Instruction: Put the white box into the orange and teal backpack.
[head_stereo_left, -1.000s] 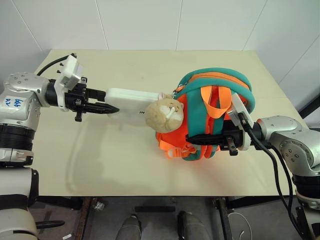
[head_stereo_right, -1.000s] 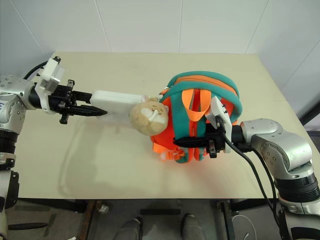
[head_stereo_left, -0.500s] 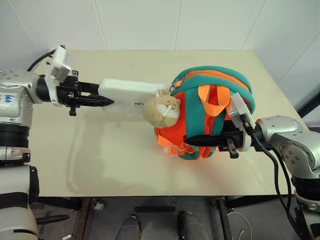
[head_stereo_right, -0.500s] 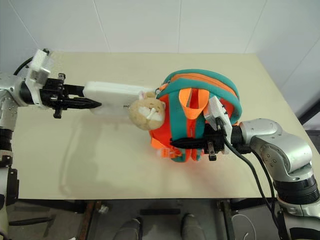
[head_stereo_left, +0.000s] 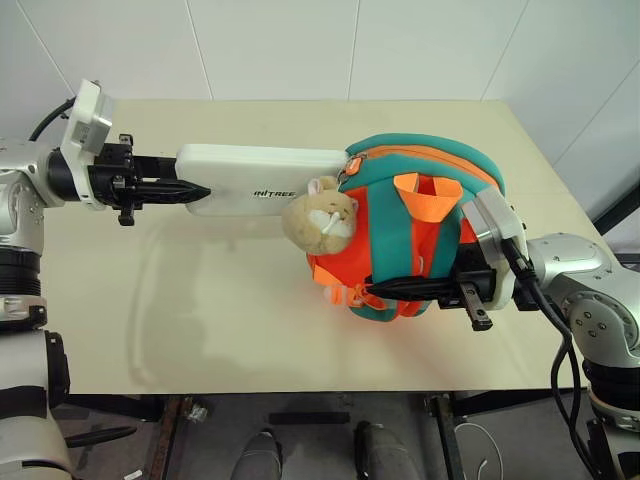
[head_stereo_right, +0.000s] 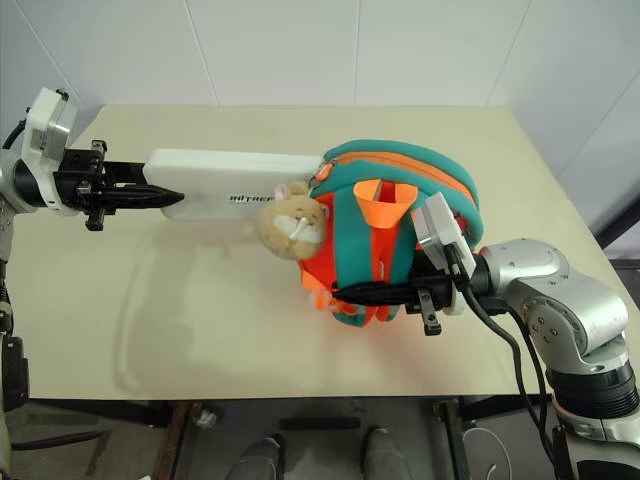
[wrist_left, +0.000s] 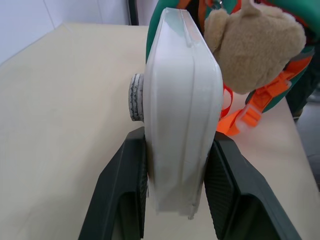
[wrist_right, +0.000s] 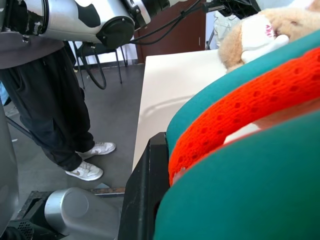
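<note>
The left pincer (head_stereo_left: 196, 189) clamps the near end of the white box (head_stereo_left: 262, 180), its two black fingers (wrist_left: 122, 192) pressed against the box's flat faces. Compared with a second ago, that arm is higher and further out to the robot's left, and more of the box is now exposed: its dark lettering, half hidden behind the plush toy (head_stereo_left: 320, 215) before, reads clear. The box's far end reaches the teal rim of the orange and teal backpack (head_stereo_left: 415, 225), just at the opening, above the toy's head; how far it goes in cannot be told.

Over on the right, the right pincer (head_stereo_left: 385, 287) is clenched on the backpack's teal shoulder straps, holding the bag up off the table (head_stereo_left: 200, 310). The bag now sits tilted, its top turned more toward the box than a second ago, and the orange loop (head_stereo_left: 425, 195) now stands up like a small cone. In the right wrist view, a person (wrist_right: 65, 115) in dark trousers stands beside the table.
</note>
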